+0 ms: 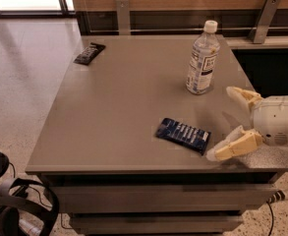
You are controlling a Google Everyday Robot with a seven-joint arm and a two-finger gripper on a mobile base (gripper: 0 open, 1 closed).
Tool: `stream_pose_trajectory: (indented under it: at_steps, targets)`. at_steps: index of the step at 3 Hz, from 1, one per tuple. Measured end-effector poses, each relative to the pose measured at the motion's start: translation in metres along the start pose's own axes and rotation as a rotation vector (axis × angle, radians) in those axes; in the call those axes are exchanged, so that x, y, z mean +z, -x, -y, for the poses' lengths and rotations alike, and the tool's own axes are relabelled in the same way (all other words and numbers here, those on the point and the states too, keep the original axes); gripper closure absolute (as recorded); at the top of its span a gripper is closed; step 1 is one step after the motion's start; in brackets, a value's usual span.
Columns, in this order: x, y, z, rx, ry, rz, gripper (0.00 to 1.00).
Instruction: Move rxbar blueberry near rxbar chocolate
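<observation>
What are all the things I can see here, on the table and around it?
table: one, grey, centre of view, with drawers below
rxbar blueberry: one, dark blue with white lettering, lying flat near the table's front edge
rxbar chocolate: one, black, lying flat at the table's far left corner
water bottle: one, clear with white cap, upright on the far right part of the table
black straps: one bundle, black, on the floor at lower left
cable: one, pale, on the floor at lower right
pincer: one, white body with cream fingers, open, over the table's right front corner, just right of the blue bar and not touching it
</observation>
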State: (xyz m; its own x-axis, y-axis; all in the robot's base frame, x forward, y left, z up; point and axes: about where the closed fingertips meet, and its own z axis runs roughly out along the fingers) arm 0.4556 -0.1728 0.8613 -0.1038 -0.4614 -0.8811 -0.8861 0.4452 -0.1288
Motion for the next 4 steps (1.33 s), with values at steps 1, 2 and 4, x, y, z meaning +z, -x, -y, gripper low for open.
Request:
stream_pose_trajectory:
  at_steps: [1,2,4]
  targets:
    - [0.013,0.000,-0.002,0.006,0.027,-0.009,0.00]
    - [0.024,0.000,-0.008,0.013,0.046,-0.037,0.00]
    - [0.053,-0.011,-0.014,0.037,0.086,-0.063,0.00]
